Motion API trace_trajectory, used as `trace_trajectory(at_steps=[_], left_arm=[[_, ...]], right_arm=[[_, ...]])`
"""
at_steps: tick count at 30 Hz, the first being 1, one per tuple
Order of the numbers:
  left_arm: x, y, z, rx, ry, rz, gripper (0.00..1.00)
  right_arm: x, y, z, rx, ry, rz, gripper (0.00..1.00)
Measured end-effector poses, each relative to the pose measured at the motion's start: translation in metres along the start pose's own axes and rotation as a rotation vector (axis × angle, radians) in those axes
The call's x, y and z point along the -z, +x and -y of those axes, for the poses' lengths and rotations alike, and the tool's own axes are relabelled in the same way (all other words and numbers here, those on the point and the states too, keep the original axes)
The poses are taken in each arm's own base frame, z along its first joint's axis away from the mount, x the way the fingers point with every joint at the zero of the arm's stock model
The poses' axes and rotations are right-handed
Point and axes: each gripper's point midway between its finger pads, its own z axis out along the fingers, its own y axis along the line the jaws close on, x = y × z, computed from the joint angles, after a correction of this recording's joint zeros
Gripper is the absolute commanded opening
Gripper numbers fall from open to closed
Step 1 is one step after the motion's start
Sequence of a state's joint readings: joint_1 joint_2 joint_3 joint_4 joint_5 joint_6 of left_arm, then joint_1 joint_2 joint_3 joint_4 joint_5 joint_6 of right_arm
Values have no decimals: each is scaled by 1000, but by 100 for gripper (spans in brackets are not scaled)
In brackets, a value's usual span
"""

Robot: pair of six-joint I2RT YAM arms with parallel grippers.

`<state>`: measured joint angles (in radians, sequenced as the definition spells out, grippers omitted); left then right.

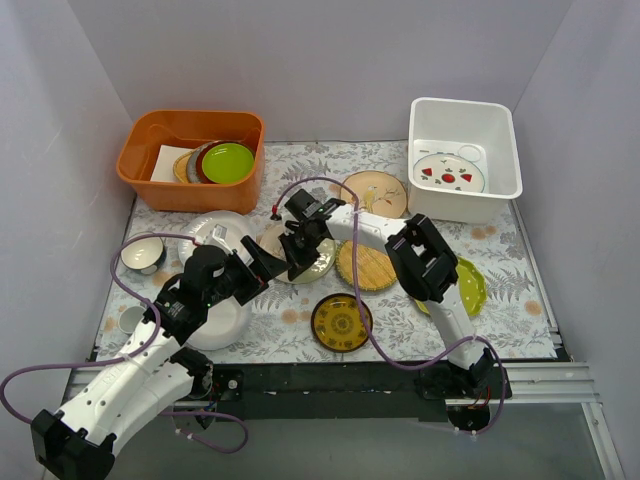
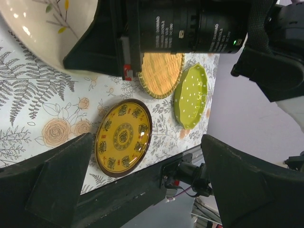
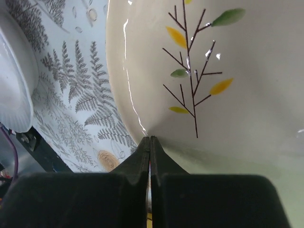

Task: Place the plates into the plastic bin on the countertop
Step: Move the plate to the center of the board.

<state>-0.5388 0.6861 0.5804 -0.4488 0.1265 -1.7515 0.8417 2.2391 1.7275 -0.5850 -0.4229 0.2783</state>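
The right wrist view shows the right gripper point(image 3: 150, 142) pinched tight on the rim of the cream plate point(image 3: 213, 71), a contact the overhead view hides. That plate is over the middle of the countertop point(image 1: 290, 345), well apart from the white bin point(image 1: 470, 208) at far right. The left wrist view shows the left gripper point(image 1: 258, 265) spread wide and holding nothing, with the amber plate point(image 2: 123, 137) visible beyond its fingers.

Cream sprig plate point(image 3: 228, 71) rim in jaws, red-wedge plate point(image 1: 448, 174) in bin point(image 1: 470, 207)
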Motion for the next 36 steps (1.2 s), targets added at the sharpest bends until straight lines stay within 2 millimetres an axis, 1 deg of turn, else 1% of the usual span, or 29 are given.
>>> trace_trajectory(at_steps=[4,6,8,10,12,13,15,16,17,18,19,20,22,24,25,26,29,33,36], left_arm=[[-1,0,0,0,-1,0,98],[-2,0,0,0,-3,-2,98],[-2,0,-1,0,-4,-2,98],[-2,0,0,0,-3,-2,98],[-2,0,0,-3,-2,-2,98],[-2,0,0,-4,-1,-2,98],[-2,0,-1,-8,-2,-2,98],[-2,0,-2,-11,-5,-3,98],[-2,0,-3,-15,-13,0,98],[-3,0,-6,-19,-25,0,98],[-3,0,-10,-23,-43,-1,98],[-4,0,-14,-28,-61,-1,98],[-7,1,-22,-38,-105,-7,98],[-10,2,-30,-46,-143,-15,98],[-12,2,-33,-47,-158,-18,98],[-13,2,-35,-46,-172,-21,98],[-16,2,-40,-40,-193,-22,97],[-19,1,-44,-23,-215,-14,95],[-23,2,-47,-6,-235,-18,94]], right_arm=[[-7,16,-19,45,-26,-48,1],[-10,21,-25,54,-37,-61,1],[-9,25,-28,64,-31,-60,3],[-5,25,-25,71,8,-51,6],[0,19,-19,79,66,-22,7],[4,15,-16,81,94,-5,11],[16,4,-11,82,139,29,15],[22,-4,-10,84,153,53,25],[29,-12,-9,85,162,73,30],[39,-23,-8,86,176,105,33],[45,-31,-7,85,183,129,41],[56,-40,-4,88,197,162,43],[73,-50,3,85,221,204,49],[89,-56,9,74,236,232,52],[96,-58,13,66,241,244,59],[102,-61,17,59,238,254,62],[114,-59,29,37,208,269,68],[124,-52,52,-8,144,282,70],[133,-56,69,-37,112,305,71]])
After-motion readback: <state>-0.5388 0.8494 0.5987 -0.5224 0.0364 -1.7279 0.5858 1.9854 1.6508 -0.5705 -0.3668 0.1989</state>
